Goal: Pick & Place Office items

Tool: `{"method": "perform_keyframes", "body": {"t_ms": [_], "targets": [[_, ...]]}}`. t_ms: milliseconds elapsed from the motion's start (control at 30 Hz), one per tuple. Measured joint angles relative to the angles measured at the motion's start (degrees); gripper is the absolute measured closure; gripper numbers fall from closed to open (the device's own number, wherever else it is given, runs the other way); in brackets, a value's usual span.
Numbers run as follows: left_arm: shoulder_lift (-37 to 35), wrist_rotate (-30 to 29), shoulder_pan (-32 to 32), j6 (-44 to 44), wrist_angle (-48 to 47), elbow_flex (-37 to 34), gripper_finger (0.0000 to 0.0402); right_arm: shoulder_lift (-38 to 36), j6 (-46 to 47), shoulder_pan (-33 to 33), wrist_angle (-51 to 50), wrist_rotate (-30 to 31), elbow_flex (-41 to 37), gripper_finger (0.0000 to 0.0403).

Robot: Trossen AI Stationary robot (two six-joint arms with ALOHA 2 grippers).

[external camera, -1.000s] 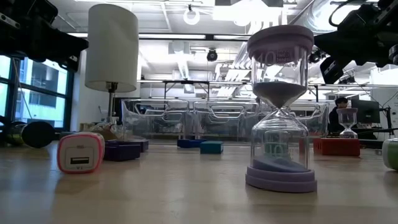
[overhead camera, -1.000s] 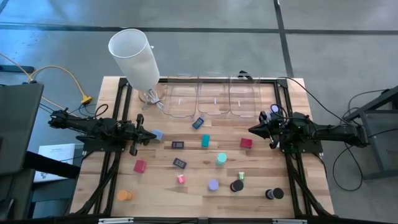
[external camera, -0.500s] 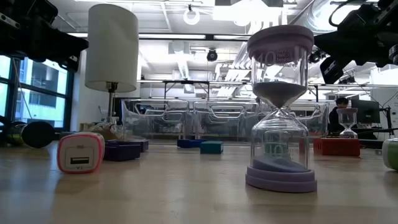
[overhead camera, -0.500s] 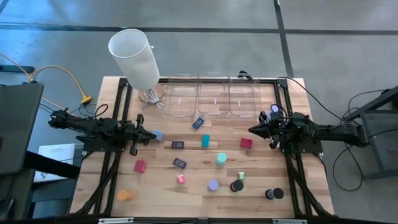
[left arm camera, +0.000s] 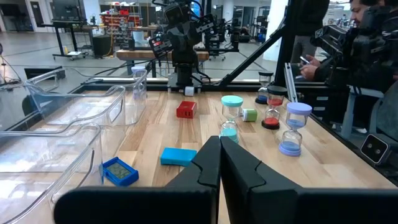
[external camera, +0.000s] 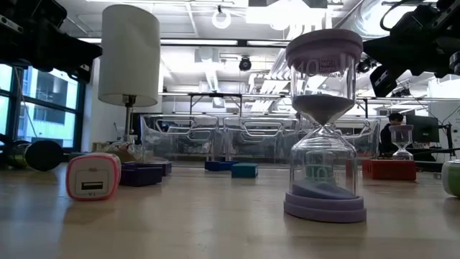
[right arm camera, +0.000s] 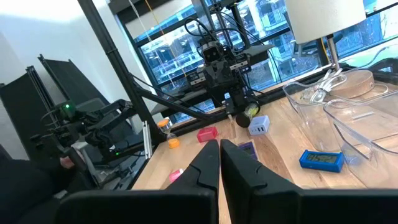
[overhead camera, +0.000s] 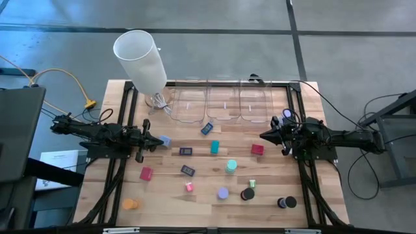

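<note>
Small office items lie scattered on the wooden table: a lavender block (overhead camera: 165, 140), red blocks (overhead camera: 146, 173) (overhead camera: 257, 149), a teal block (overhead camera: 214, 147), dark blue flat pieces (overhead camera: 186, 151) (overhead camera: 188, 170), a pink block (overhead camera: 189, 187), and round pieces near the near edge (overhead camera: 223, 193) (overhead camera: 130, 204). My left gripper (overhead camera: 158, 142) hovers shut at the table's left side, its tip beside the lavender block. My right gripper (overhead camera: 262, 136) hovers shut at the right side, just beyond the red block. Both wrist views show the fingers closed together (left arm camera: 221, 155) (right arm camera: 219, 155), holding nothing.
Three clear plastic bins (overhead camera: 223, 104) stand in a row along the far edge. A tall white cylinder (overhead camera: 140, 62) on a stand rises at the far left corner. In the low view a purple hourglass (external camera: 323, 122) and a pink block (external camera: 92, 176) stand close to the near edge.
</note>
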Motion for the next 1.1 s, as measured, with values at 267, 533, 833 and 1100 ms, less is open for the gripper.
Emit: {"method": "perform_keyframes", "body": {"t_ms": [267,533,833,1100], "targets": [[0.00,-0.02,0.00,0.02,0.00,0.00,0.0401,0.01,0.02,0.00,0.02,0.08,0.01,0.0398],[0.00,0.00,-0.02,0.02,-0.02,0.00,0.0401,0.02,0.00,-0.02,0.04,0.27,0.02,0.0398],[-0.01,-0.02,-0.02,3.58,0.56,0.00,0.0401,0.01,0.00,-0.01,0.06,3.10,0.02,0.0398],[0.00,-0.02,0.00,6.62,0.50,0.00,0.0401,0.00,-0.15,-0.02,0.04,3.10,0.02,0.0398]]}}
